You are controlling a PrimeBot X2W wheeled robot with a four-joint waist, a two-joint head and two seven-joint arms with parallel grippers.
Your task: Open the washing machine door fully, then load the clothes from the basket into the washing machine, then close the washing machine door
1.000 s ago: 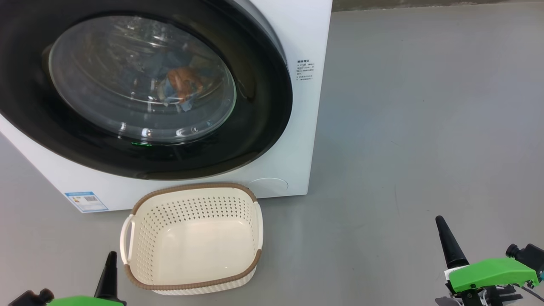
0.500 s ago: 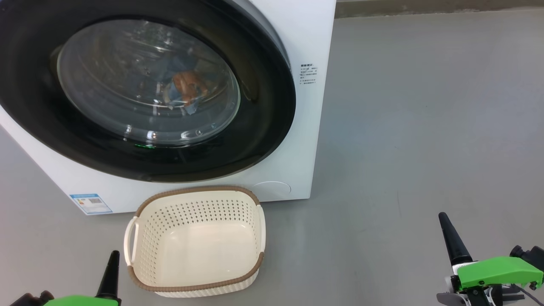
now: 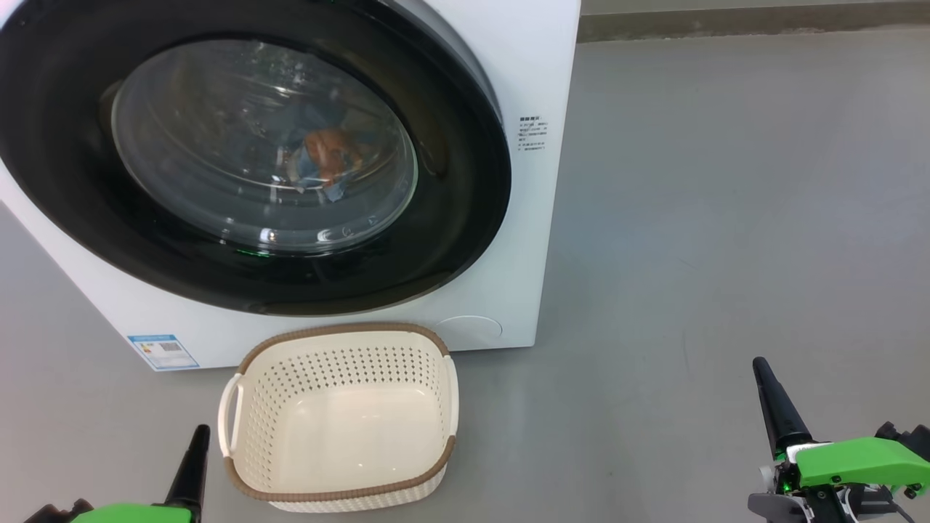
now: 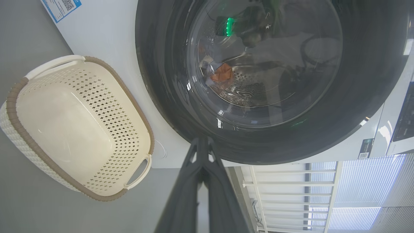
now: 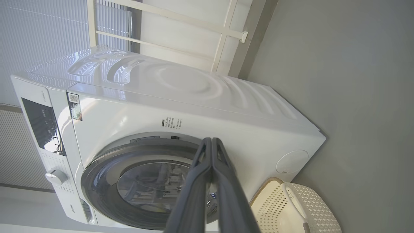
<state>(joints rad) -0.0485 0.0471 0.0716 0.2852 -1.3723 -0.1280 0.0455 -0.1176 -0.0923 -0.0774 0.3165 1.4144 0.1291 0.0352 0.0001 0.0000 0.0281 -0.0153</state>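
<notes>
Upper left of head view: door (image 3: 454, 181) shut, clothes (image 3: 328, 156) behind its glass; basket (image 3: 341, 331) lower centre, empty; left hand (image 3: 200, 436) and right hand (image 3: 761, 367), lower corners, closed, empty; since a second ago the camera drifted and both hands turned slightly, so the task looks complete.
</notes>
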